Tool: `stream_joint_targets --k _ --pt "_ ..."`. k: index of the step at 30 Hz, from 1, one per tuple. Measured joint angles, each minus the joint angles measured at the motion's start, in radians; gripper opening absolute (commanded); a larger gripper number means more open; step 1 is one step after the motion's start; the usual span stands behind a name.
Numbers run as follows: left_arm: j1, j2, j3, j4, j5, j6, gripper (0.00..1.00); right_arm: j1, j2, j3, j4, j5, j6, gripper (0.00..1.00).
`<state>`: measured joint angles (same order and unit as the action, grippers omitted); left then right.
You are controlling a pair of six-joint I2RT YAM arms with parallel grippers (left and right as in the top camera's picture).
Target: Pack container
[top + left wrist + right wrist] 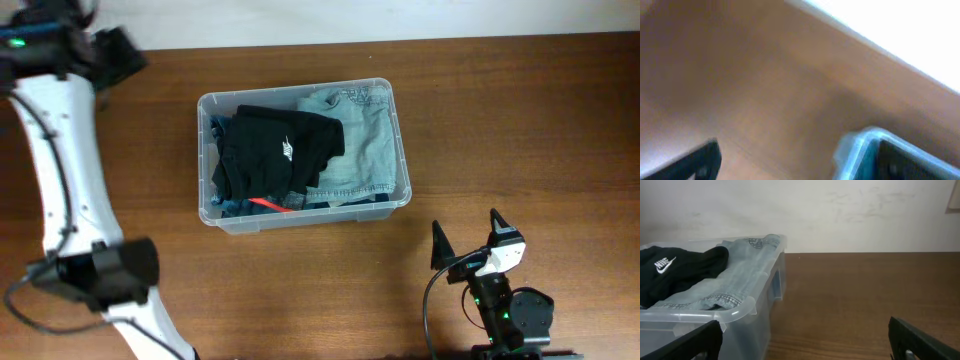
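The container (pixel 402 150) is a clear plastic bin in the middle of the table. A black garment (pixel 280 150) with a white logo lies in it over light-blue denim (pixel 365 140). My left gripper (pixel 118 55) is open at the far left corner of the table, well away from the bin. Its blurred wrist view shows two dark fingers (pixel 695 162) and a container corner (pixel 855 150). My right gripper (pixel 468 238) stands open near the front edge, to the right of the bin, with nothing between its fingers (pixel 920 340). The right wrist view shows the container rim (pixel 735 312), the black garment (pixel 675 270) and the denim (pixel 740 275).
A thin red strip (pixel 265 204) shows at the bin's front wall, under the black garment. The white left arm (pixel 60 160) runs down the left side of the brown wooden table (pixel 520 120). A pale wall (pixel 840 210) stands behind the table.
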<state>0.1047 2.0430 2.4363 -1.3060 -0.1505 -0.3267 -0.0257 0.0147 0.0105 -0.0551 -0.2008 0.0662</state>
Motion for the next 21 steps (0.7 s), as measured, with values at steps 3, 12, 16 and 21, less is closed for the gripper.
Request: stream_joint_targets --k 3,12,16,21 --pt "-0.107 -0.161 -0.248 0.213 0.013 0.11 0.99 0.0 0.0 0.0 0.0 0.0 0.0 0.98" --pt "-0.215 -0.707 -1.022 0.655 0.042 0.337 1.0 0.0 -0.001 0.0 0.0 0.0 0.0 0.98" --pt "-0.215 -0.925 -1.311 0.821 0.073 0.38 0.99 0.0 -0.001 0.0 -0.001 0.0 0.0 0.99" --pt "-0.213 -1.205 -1.651 1.062 0.098 0.42 0.99 0.0 -0.001 0.0 0.0 0.001 0.0 0.98"
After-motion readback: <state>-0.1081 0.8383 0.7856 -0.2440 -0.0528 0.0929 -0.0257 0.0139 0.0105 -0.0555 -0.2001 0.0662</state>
